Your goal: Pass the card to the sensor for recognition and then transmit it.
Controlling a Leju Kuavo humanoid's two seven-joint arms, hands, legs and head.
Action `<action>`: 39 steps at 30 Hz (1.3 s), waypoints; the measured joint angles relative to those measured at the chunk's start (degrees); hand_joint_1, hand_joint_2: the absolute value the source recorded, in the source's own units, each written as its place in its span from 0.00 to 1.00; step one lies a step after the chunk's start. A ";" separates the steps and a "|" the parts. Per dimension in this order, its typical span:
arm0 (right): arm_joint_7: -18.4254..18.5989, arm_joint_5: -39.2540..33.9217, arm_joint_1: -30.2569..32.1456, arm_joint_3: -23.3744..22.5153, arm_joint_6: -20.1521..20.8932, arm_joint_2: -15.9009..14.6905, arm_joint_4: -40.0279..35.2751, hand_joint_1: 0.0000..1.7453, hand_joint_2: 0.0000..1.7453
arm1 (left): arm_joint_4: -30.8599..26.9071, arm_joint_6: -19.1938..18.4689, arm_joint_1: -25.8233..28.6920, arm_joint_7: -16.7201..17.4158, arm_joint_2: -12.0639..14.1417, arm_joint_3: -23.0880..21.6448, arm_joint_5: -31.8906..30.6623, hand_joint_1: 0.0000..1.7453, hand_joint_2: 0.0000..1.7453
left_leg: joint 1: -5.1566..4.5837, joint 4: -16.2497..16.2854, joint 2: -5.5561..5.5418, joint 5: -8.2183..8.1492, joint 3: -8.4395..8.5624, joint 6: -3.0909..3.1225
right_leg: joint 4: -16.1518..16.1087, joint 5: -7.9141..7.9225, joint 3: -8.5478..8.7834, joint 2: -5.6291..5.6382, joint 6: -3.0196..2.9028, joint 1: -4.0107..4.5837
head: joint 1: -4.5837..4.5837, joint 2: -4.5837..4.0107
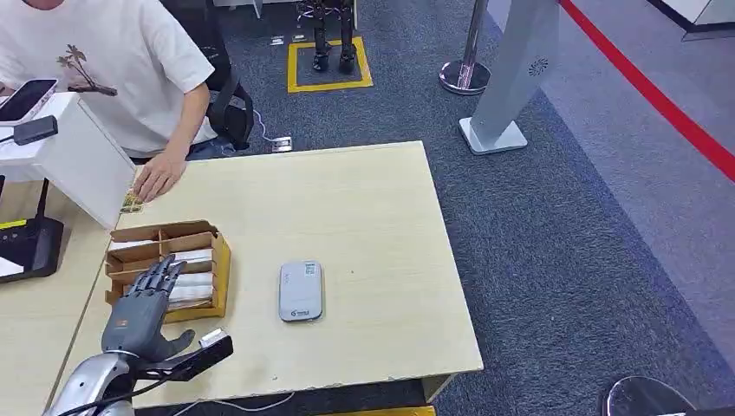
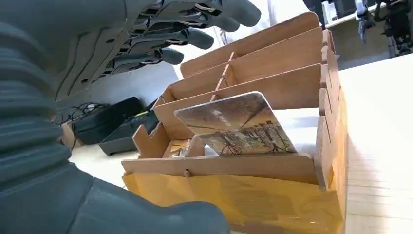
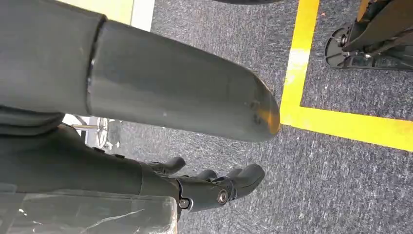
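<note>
Reaching stage: the left hand point(image 1: 143, 308) hovers over the slotted wooden card box point(image 1: 217, 269) at the near left of the pale wooden desk point(image 1: 347, 199); no card is lifted yet.

Task progress: judged early. The pickup is not yet done; presenting the card to the sensor and handing it on both remain.

Card: the glossy picture-printed card point(image 2: 241, 124) leans tilted in a near slot of the box, resting against a wooden divider, untouched. White cards lie in the neighbouring slots in the head view.

Sensor: the small grey rounded reader pad point(image 1: 301, 291) lies flat on the desk, just to the right of the box and apart from it.

Left hand, pose: palm down, dark fingers point(image 2: 195, 36) spread and extended above the box's far slots, the thick thumb low beside the box's yellow front wall; it holds nothing.

Right hand: the right hand point(image 3: 214, 187) hangs beside the robot above grey carpet with a yellow floor line, fingers open and extended with gaps between them, nothing in them.

Surroundings: a person in a white T-shirt point(image 1: 113, 61) sits at the far left corner of the desk, one hand point(image 1: 159, 178) resting on its edge; a white box-shaped stand point(image 1: 74, 156) is beside them.

Next move, as a judgement: the fingers must come down and pinch the tilted card's top edge.
</note>
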 joint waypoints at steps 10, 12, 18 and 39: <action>0.07 0.11 0.00 0.00 0.15 0.02 0.00 0.00 0.00 | 0.00 -0.33 0.29 0.02 0.13 0.00 -0.31 1.00 1.00 | 0.00 0.00 0.00 0.00 0.00 0.00 | 0.00 0.00 0.00 0.00 0.00 0.00 | 0.00 0.02; 0.20 0.11 0.00 0.00 0.15 0.02 0.00 0.00 0.00 | -0.02 -0.35 0.43 0.09 0.26 0.00 -0.44 1.00 1.00 | 0.00 0.00 0.00 0.00 0.00 0.00 | 0.00 0.00 0.00 0.00 0.00 0.00 | 0.00 0.02; 0.42 0.07 0.01 0.00 0.15 0.02 0.00 0.00 0.00 | -0.02 -0.50 0.86 0.20 0.59 0.00 -0.83 1.00 1.00 | 0.00 0.00 0.00 0.00 0.00 0.00 | 0.00 0.00 0.00 0.00 0.00 0.00 | 0.00 0.02; 0.37 0.00 0.01 0.00 0.04 0.07 0.00 0.00 0.00 | -0.98 -0.04 0.85 0.20 0.59 0.11 -0.22 1.00 1.00 | 0.00 0.00 0.00 0.00 0.00 0.00 | 0.00 0.00 0.01 0.00 0.00 0.00 | 0.00 0.02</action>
